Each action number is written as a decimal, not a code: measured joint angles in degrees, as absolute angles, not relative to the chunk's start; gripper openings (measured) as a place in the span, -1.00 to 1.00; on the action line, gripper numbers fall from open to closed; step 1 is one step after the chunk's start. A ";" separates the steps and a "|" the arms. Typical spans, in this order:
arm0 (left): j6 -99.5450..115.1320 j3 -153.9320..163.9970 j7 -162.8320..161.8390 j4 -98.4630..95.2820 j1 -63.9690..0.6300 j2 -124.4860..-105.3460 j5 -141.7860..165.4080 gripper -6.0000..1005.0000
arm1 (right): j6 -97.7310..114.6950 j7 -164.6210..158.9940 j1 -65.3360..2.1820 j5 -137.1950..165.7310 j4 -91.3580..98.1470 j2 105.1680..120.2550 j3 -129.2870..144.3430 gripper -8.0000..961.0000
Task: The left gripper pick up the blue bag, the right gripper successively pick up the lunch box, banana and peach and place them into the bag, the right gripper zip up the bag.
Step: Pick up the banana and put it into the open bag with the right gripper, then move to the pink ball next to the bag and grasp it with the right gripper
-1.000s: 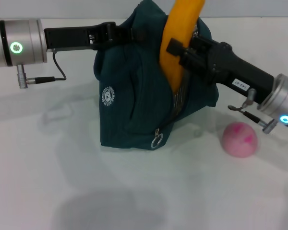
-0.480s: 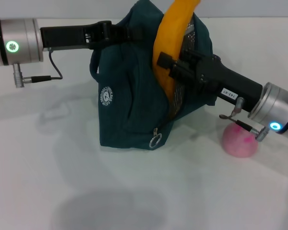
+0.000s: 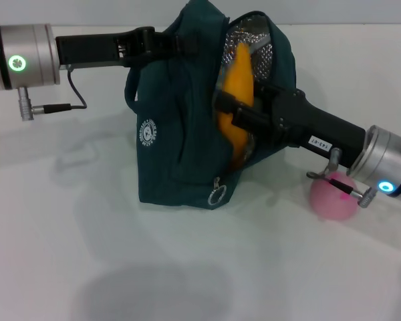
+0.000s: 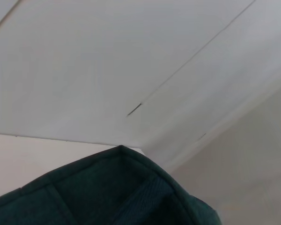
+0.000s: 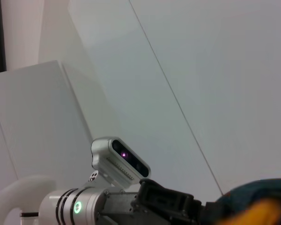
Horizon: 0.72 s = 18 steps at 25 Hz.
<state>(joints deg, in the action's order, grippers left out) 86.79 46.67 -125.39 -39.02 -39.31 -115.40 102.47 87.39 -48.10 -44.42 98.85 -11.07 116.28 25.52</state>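
While the left gripper (image 3: 162, 44) pinches the blue bag's (image 3: 180, 134) top edge, holding it upright, the right gripper (image 3: 235, 112) is letting go of the banana (image 3: 235, 100) half inside the foil-lined mouth. Fetching the peach (image 3: 331, 198) beside the bag looks next.

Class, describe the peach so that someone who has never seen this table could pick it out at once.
Start at the blue bag standing mid-table, held up by the left gripper. Look to its right, under the silver wrist of the right gripper's arm, which reaches into the bag with the banana. There lies the peach: the only pink ball, alone on the bare table.
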 joint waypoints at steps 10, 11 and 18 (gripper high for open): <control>86.55 46.67 -125.42 -39.02 -39.41 -115.05 102.48 -0.87 | 88.43 -53.19 -40.72 100.32 -6.71 116.25 24.32 0.57; 86.54 46.67 -125.42 -39.02 -39.41 -114.98 102.48 -0.87 | 89.08 -53.28 -40.20 100.28 -6.26 116.24 23.80 0.65; 86.55 45.63 -125.31 -38.78 -39.21 -114.69 102.72 -0.87 | 104.31 -53.32 -34.48 100.20 2.32 115.77 21.79 0.82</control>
<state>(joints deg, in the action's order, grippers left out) 86.55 45.63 -125.31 -38.78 -39.21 -114.69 102.72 104.31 -53.32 -34.48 100.20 2.32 115.77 21.79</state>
